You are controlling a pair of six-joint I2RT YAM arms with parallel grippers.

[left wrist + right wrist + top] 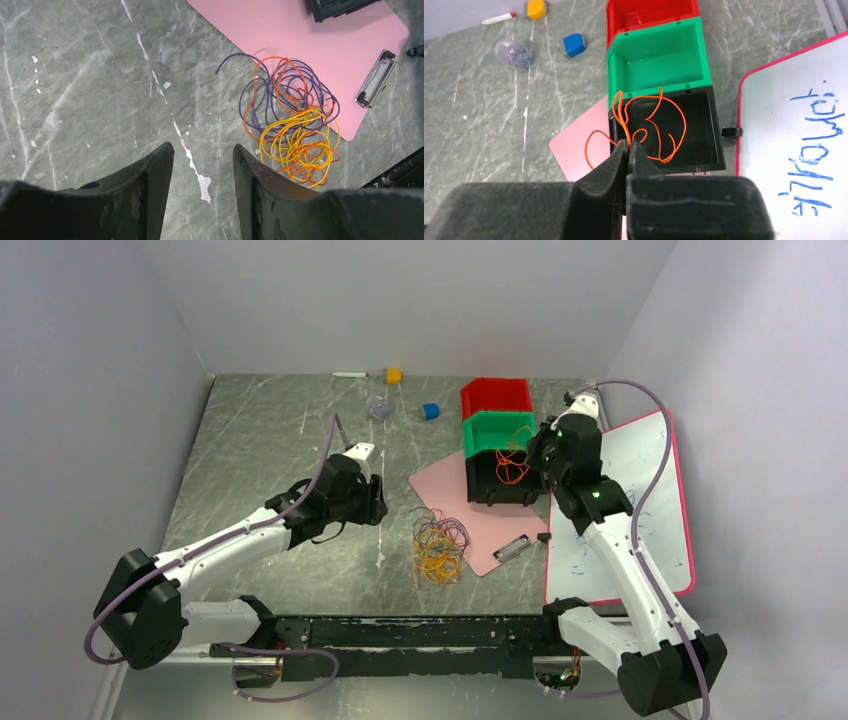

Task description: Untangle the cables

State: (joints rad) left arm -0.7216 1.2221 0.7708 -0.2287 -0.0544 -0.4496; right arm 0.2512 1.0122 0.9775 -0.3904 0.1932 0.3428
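The cables (pixel 439 548) lie in a small tangle of orange, yellow and purple loops on the grey table, half on the pink clipboard. In the left wrist view the cables (pixel 292 125) sit ahead and to the right of my left gripper (pixel 202 150), which hangs open over bare table with nothing between its fingers. My right gripper (pixel 629 145) is shut on one orange cable (pixel 659 125), whose loops dangle over the black bin (pixel 701 135). From above, the right gripper (pixel 535 462) holds that orange cable (pixel 511 466) at the black bin (pixel 490 485).
A green bin (pixel 495 432) and a red bin (pixel 495 397) stand behind the black one. The pink clipboard (pixel 470 515) lies mid-table, a whiteboard (pixel 640 510) at the right. Small yellow (pixel 394 375) and blue (pixel 431 411) blocks and a clear ball (pixel 379 407) sit at the back.
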